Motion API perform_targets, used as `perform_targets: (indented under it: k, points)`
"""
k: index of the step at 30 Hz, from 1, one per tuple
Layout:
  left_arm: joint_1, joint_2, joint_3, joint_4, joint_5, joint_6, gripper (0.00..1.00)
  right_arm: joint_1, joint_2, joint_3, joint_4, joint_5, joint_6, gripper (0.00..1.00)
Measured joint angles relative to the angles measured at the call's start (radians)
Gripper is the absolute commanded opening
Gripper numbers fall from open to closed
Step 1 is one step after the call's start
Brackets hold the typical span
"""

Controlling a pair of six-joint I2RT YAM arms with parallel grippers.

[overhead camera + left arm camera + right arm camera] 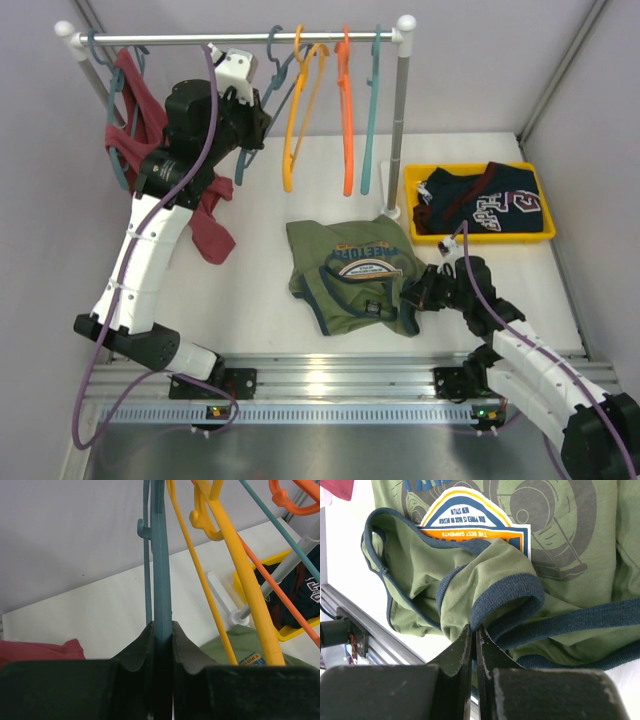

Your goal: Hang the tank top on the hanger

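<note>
The olive-green tank top [345, 265] lies crumpled on the white table, print up. My right gripper [415, 293] is at its right edge, shut on a fold of its dark navy trim; the wrist view shows the trim [507, 592] pinched between the jaws [474, 630]. The slate blue-grey hanger [276, 68] hangs by its hook from the rack rod. My left gripper [252, 118] is raised by the rod and shut on the hanger. In the left wrist view the hanger's bar [161, 580] runs up from between the closed jaws [162, 627].
A yellow hanger [300, 110], an orange hanger [346, 110] and a teal hanger [372, 110] hang on the rod [200, 38] to the right. A red tank top [140, 110] hangs at the left. The rack post [397, 120] stands beside a yellow bin [478, 237] holding a navy garment [480, 205].
</note>
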Motion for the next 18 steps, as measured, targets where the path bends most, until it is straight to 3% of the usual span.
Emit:
perform_targets:
  k: [1, 18]
  points:
    - [0.0, 0.0, 0.0, 0.0, -0.002, 0.002, 0.0, 0.0, 0.0, 0.0, 0.0, 0.0, 0.0, 0.0]
    - [0.0, -0.026, -0.031, 0.082, -0.08, 0.002, 0.0, 0.0, 0.0, 0.0, 0.0, 0.0, -0.002, 0.0]
